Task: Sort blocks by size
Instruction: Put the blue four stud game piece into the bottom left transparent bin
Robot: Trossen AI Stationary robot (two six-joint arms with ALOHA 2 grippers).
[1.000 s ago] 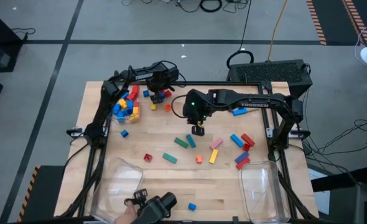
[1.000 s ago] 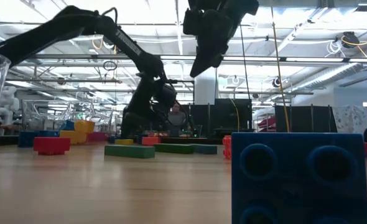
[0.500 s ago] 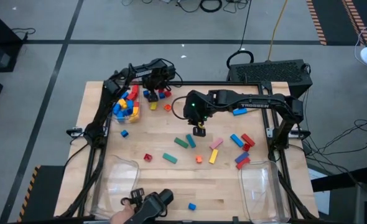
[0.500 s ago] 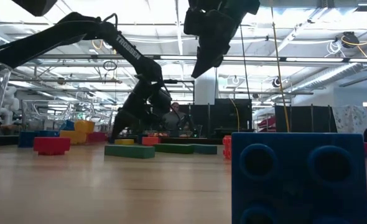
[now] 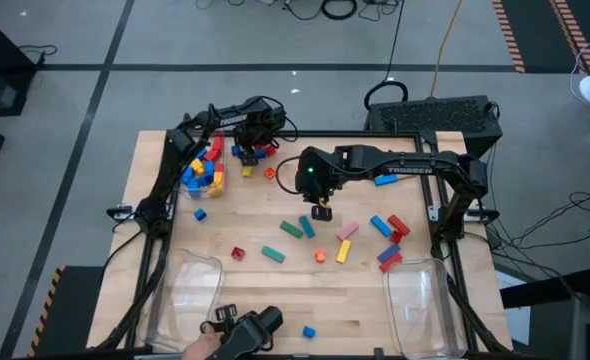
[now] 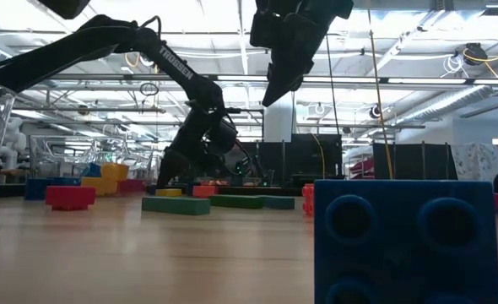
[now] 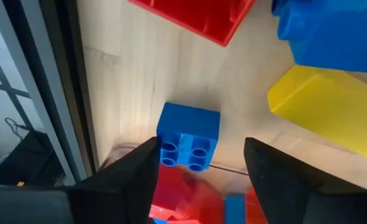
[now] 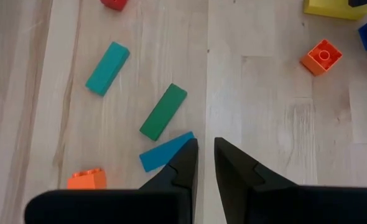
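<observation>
Straddling a small blue brick (image 7: 188,137) at the tabletop's (image 5: 275,285) far-left corner, my left tool (image 7: 199,163) has its fingers spread either side, seemingly to pinch it. Other blocks (image 5: 203,166) crowd nearby, more lying mid-table. My right tool (image 8: 205,155) hovers nearly closed and empty above green bars (image 8: 163,111).

A robotics lab in a big industrial hall. A wooden table (image 5: 275,280) stands on a grey concrete floor, with two dark robot arms mounted on a metal frame around it. Cables lie on the floor beyond the table. Level across the table, rows of ceiling lights and exposed beams (image 6: 418,80) run overhead.
</observation>
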